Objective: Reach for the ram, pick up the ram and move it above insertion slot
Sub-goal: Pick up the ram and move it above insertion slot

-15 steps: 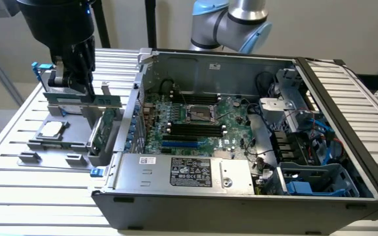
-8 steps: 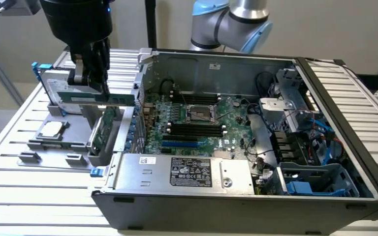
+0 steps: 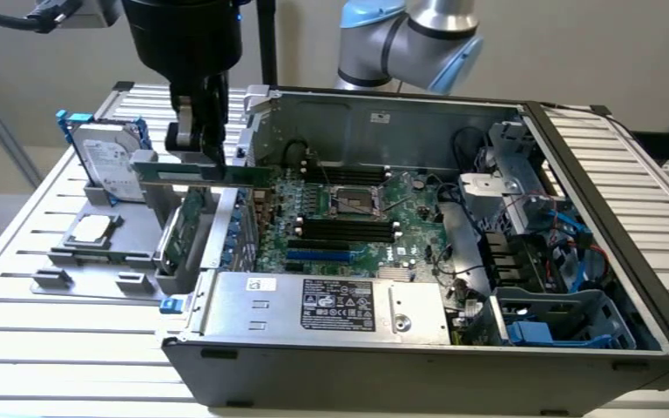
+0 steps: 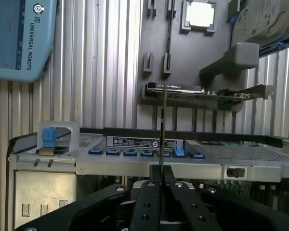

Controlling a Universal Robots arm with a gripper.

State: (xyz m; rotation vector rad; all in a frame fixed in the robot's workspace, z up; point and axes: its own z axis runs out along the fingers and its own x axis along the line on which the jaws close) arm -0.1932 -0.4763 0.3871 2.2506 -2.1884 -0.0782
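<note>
Above the left wall of the open computer case (image 3: 428,348), as the exterior view shows it, the claw (image 3: 201,139) is clamped on the ram (image 3: 201,173), a thin green stick held lengthwise and level. From the wrist view the ram (image 4: 162,125) appears edge-on between the closed fingers (image 4: 147,202). A hard drive (image 3: 108,165) stands nearby on the slatted table (image 3: 32,331)

The open grey metal computer case (image 3: 428,348) sits on the slatted metal bench (image 3: 32,348). At the exterior view's left of the case, a grey fixture plate (image 3: 91,252) lies on the bench, with the silver hard drive (image 3: 108,170) standing at its far end. The black two-fingered tool (image 3: 199,148) holds the long green ram stick (image 3: 201,174) above the case's wall on that side and over the upright green expansion card (image 3: 181,239).
</note>
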